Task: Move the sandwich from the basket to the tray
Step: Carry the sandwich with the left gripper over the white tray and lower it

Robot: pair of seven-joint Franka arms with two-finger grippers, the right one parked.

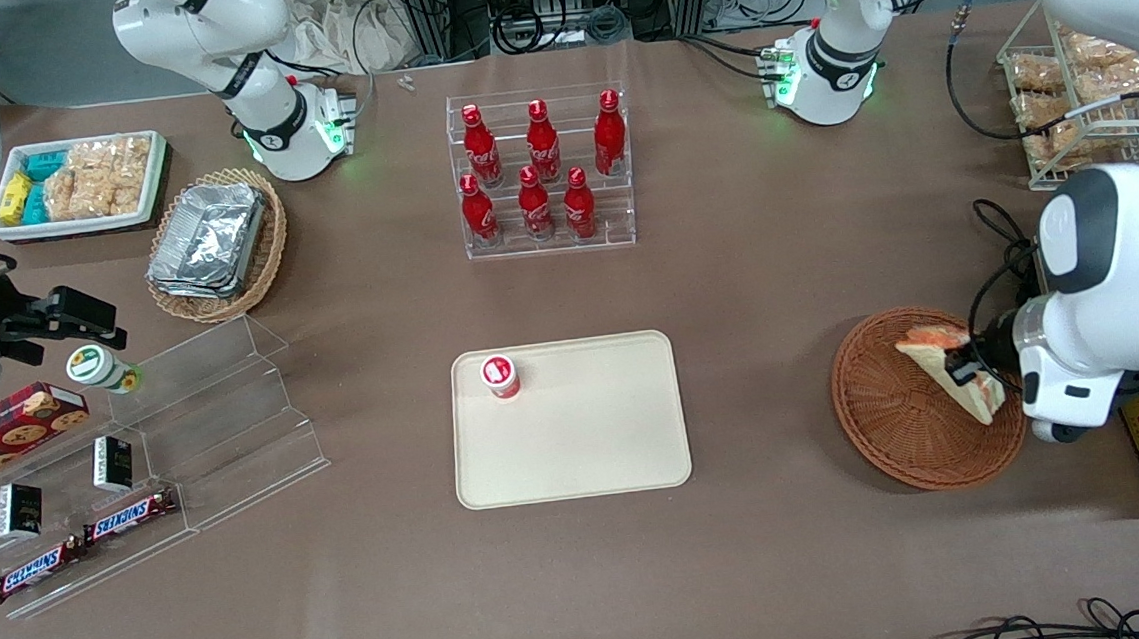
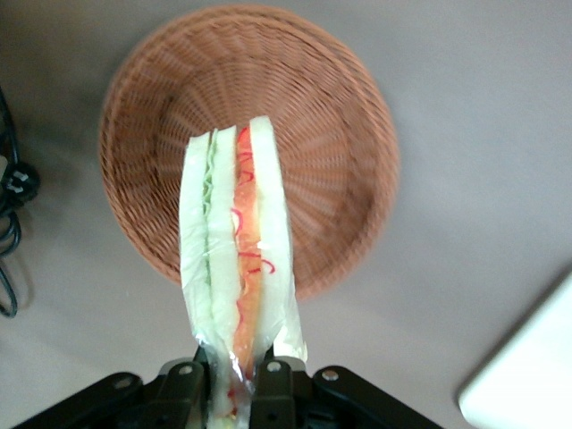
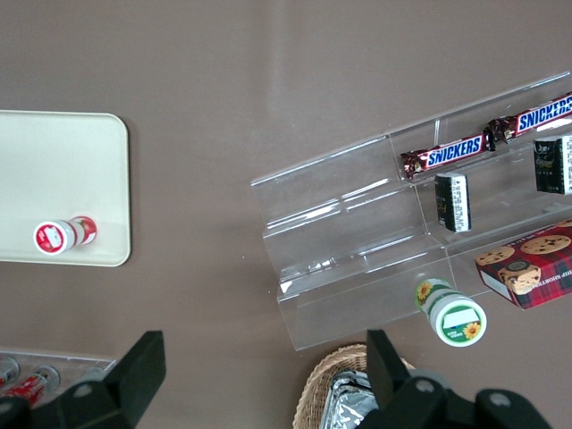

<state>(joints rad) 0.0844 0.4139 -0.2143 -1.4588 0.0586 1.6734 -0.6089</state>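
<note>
— Above the basket (image 1: 898,427), which way does the sandwich (image 1: 949,363) point?

— It is a long wedge. From the front, one end sits between the gripper's fingers, and its long axis runs from there over the basket's rim region, slanting toward the front camera away from the parked arm's end. In the wrist view the filling edge faces the camera: pale bread outside, a green layer and an orange-red layer running lengthwise, all under clear wrap.

— And the gripper (image 2: 234,393)?

— Closed on the sandwich's near end; black fingers (image 2: 183,380) press the wrapped bread from both sides. The wedge stretches straight out from the fingertips, its other end over the woven floor of the basket. Whether it touches the wicker I cannot tell.

— Where is the tray (image 1: 579,449)?

— Flat on the brown table (image 1: 748,287), well apart from the basket, toward the parked arm's end. A small red-capped bottle (image 1: 500,375) stands near one of its corners.

— What else is around?

— A clear rack of red bottles (image 1: 541,171) farther from the front camera than the tray, a tan basket of foil trays (image 1: 216,246), a white bin of snacks (image 1: 79,185), and a stepped clear shelf (image 1: 168,448) with Snickers bars (image 1: 128,516). Cables lie at the table's edge.
</note>
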